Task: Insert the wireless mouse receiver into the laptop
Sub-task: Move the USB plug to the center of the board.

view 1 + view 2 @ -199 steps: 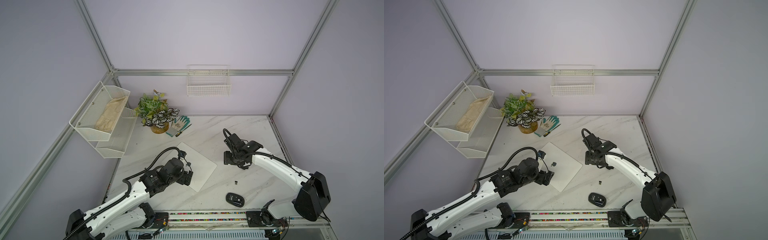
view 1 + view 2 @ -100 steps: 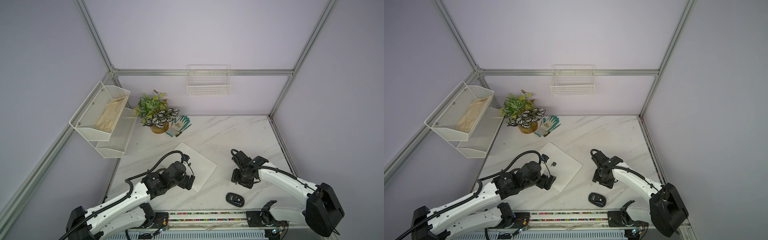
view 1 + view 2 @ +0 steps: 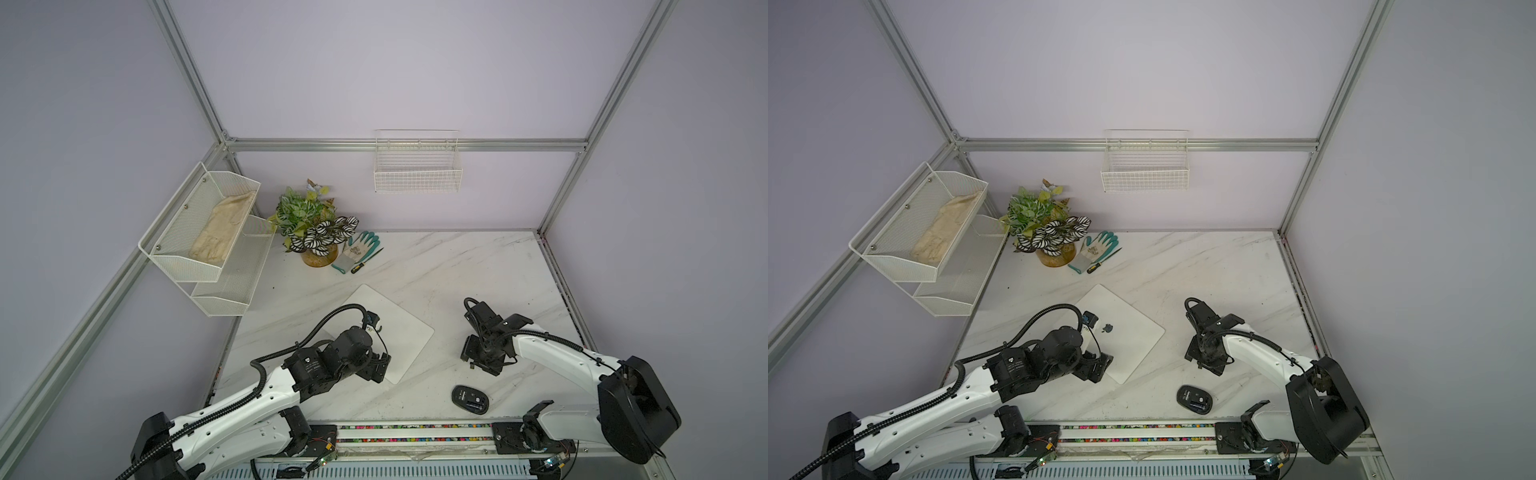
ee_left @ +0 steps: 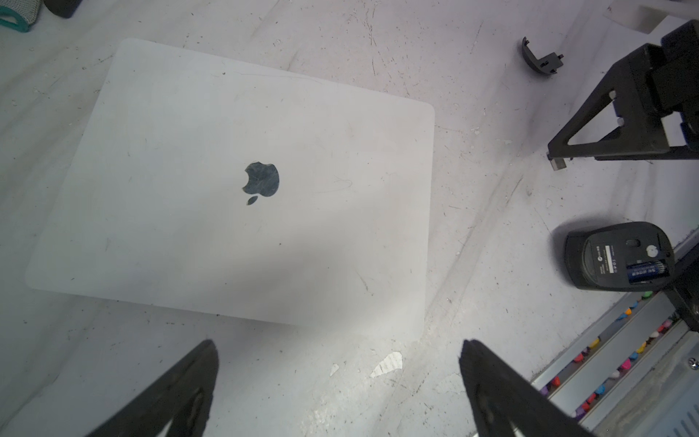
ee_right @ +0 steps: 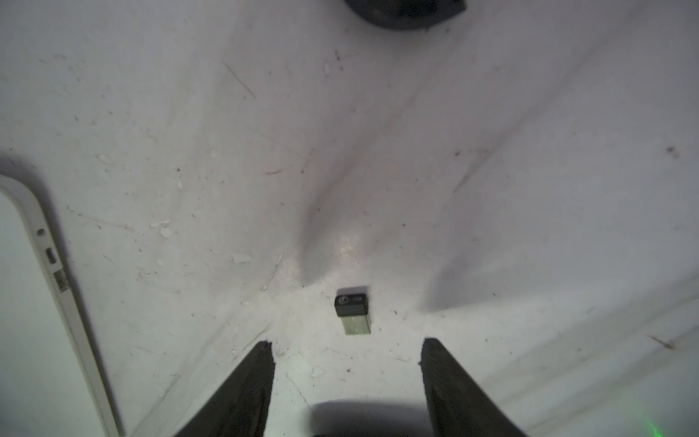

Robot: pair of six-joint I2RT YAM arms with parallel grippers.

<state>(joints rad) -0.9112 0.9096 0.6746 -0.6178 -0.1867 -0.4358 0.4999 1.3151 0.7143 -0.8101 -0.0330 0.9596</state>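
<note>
Lilac walls and an aluminium frame enclose a white marble table (image 3: 478,266), seen from above in both top views. Taking the back wall as 12 o'clock, a two-tier mesh shelf (image 3: 195,249) hangs at 9 to 10 o'clock and a wire basket (image 3: 417,176) at 12. Two white arms extend from the 6 o'clock edge.

The left gripper (image 3: 376,368) hangs over the laptop's near edge. Its jaws are spread wide, with nothing between them. The right gripper (image 3: 482,359) points down at the marble at 4 o'clock from the laptop, its jaws parted and holding nothing.

The laptop (image 3: 1133,345) lies flat and closed just left of the table's centre. It is turned so that its corners point roughly to 12, 3, 6 and 9 o'clock. A potted plant (image 3: 311,235) stands at 11 o'clock, with a green-and-white glove (image 3: 361,245) just beside it.

A black mouse (image 3: 469,400) rests belly-up at 5 o'clock near the front edge, and a battery shows in its open compartment. Its curved cover piece (image 4: 541,56) lies on the marble beyond the right gripper, apart from the mouse.

The wireless mouse receiver (image 5: 351,314) lies flat on the bare marble at 4 o'clock from the laptop, well clear of its port edge. It sits just ahead of the right gripper's fingertips (image 5: 264,352) and in line with the gap between them, untouched. Its silver plug end points toward them.
</note>
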